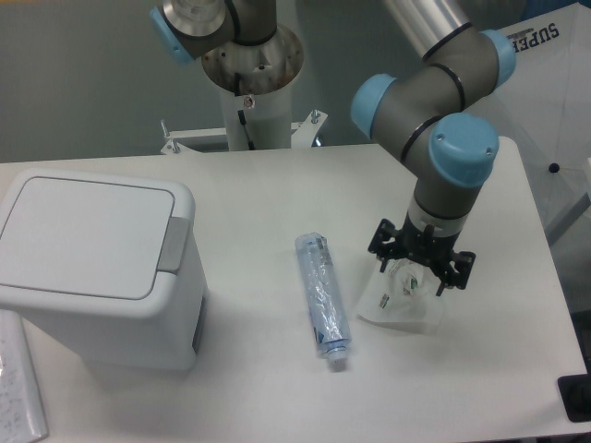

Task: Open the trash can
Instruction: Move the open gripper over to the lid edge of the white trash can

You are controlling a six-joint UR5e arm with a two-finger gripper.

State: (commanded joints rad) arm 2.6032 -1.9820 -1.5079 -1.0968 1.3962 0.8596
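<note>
The trash can (92, 277) is a big white boxy bin at the left of the table. Its flat lid (88, 235) lies shut, with a grey push tab (173, 242) on the lid's right edge. My gripper (420, 275) hangs far to the right of the bin, pointing down with its jaws spread open. It hovers well above a clear plastic packet (399, 306) that lies on the table. Nothing is clamped between the fingers.
A crushed clear bottle (323, 295) with a blue tint lies between the bin and the gripper. A white flat object (18, 392) sits at the front left corner. A dark item (575, 399) is at the front right edge. The arm's base column (251, 88) stands at the back.
</note>
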